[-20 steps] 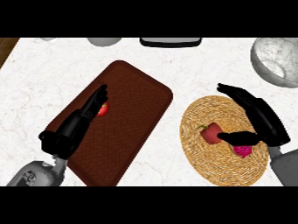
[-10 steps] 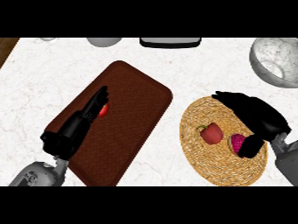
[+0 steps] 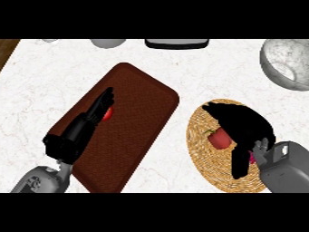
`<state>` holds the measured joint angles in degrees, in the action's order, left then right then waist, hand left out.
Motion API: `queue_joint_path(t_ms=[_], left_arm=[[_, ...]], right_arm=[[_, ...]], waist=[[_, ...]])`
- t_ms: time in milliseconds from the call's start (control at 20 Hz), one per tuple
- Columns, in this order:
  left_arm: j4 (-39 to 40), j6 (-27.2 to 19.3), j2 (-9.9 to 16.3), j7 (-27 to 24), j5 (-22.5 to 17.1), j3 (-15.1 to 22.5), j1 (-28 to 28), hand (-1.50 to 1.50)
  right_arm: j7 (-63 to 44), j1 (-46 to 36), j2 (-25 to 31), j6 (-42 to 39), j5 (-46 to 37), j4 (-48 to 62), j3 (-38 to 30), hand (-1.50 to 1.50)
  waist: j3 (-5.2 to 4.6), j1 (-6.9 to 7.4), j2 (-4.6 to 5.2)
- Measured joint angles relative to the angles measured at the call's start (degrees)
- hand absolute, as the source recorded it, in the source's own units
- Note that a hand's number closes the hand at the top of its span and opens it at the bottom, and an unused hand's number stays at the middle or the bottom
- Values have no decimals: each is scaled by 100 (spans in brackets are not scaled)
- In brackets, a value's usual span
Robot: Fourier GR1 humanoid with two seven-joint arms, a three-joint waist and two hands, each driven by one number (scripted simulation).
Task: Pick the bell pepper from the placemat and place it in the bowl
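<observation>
Woven straw makes up the round placemat (image 3: 214,170) at the lower right of the frame, and the red bell pepper (image 3: 220,138) sits on it. The right hand (image 3: 247,129) arches over the pepper, fingers curling around but seemingly not clamped yet, probably settling a grasp. The bowl (image 3: 296,63) waits at the upper right of the marble tabletop (image 3: 43,95). The left hand (image 3: 83,129) hovers, fingers straight, above the brown mat (image 3: 140,108).

A white marble counter (image 3: 43,99) carries a brown mat (image 3: 140,113), a woven placemat (image 3: 204,156) and a grey bowl (image 3: 294,63).
</observation>
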<state>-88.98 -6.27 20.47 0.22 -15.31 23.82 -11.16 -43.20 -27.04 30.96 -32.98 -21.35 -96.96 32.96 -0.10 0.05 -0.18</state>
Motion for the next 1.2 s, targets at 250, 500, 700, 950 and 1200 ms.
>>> queue_joint_path(t_ms=[250,500,700,950,1200], left_arm=[[-182,150,-77,68,183,-188,209,0],[-33,244,-324,48,420,-299,210,0],[-190,377,-374,170,508,-446,279,0],[-139,580,-478,284,554,-660,202,0],[-152,733,-560,269,667,-814,297,0]], right_arm=[[-260,168,-442,-215,-331,-62,-95,-150],[-137,565,-586,-135,-1013,-364,9,-150],[284,818,-545,78,-1555,-397,-45,-150],[624,1110,-611,473,-2295,-404,27,-150],[1045,1268,-655,904,-2910,-44,-79,-150]], waist=[[7,8,9],[9,-7,12],[10,-3,13],[10,-7,14],[11,0,16]])
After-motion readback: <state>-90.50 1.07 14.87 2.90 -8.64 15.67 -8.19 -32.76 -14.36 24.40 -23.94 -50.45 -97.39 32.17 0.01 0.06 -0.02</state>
